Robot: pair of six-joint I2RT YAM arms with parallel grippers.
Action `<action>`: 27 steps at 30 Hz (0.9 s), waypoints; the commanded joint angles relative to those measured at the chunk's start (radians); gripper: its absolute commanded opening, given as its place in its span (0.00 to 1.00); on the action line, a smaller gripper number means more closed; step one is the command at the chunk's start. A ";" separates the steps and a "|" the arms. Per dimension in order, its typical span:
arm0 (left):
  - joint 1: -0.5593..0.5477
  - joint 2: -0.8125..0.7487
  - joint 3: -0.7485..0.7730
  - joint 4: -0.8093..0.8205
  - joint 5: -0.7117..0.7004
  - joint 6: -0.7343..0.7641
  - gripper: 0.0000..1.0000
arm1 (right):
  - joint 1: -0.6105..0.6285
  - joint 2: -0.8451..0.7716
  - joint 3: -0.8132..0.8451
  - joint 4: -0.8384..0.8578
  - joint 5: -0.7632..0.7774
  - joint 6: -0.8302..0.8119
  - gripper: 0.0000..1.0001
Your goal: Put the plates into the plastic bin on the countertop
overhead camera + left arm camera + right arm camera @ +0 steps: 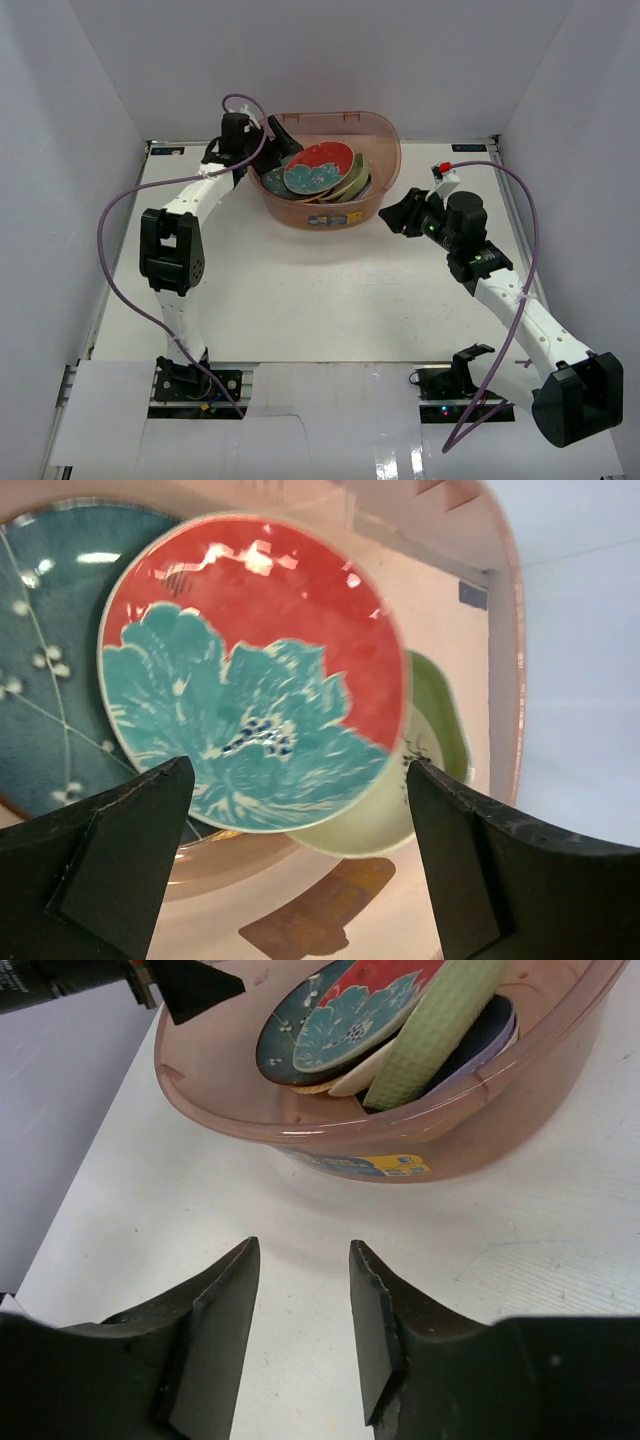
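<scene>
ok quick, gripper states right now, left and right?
Left gripper: open, empty, above the red plate in the plastic bin.
Right gripper: open, empty, over the countertop short of the bin.

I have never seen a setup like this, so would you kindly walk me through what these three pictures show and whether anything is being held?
These are two white robot arms bolted to a white countertop. The overhead picture looks down from above and behind them. The other two come from cameras on each wrist, so the dark shapes at their bottom edges are each arm's own fingers.

At the far side sits a reddish translucent plastic bin holding a stack of plates, topped by a red plate with a teal flower. The left gripper hangs open over that plate, holding nothing. The right gripper is beside the bin, over bare counter, also open and empty. I see no plates outside the bin.
</scene>
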 commanded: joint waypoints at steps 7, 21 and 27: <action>-0.009 -0.261 -0.070 0.021 -0.005 0.094 0.98 | 0.005 -0.051 0.047 -0.015 0.057 -0.038 0.67; -0.122 -0.962 -0.641 0.113 0.233 0.275 0.98 | 0.005 -0.433 -0.030 -0.256 0.246 -0.104 0.90; -0.122 -1.393 -0.929 0.061 0.067 0.283 0.98 | 0.005 -0.688 -0.238 -0.287 0.304 -0.055 0.90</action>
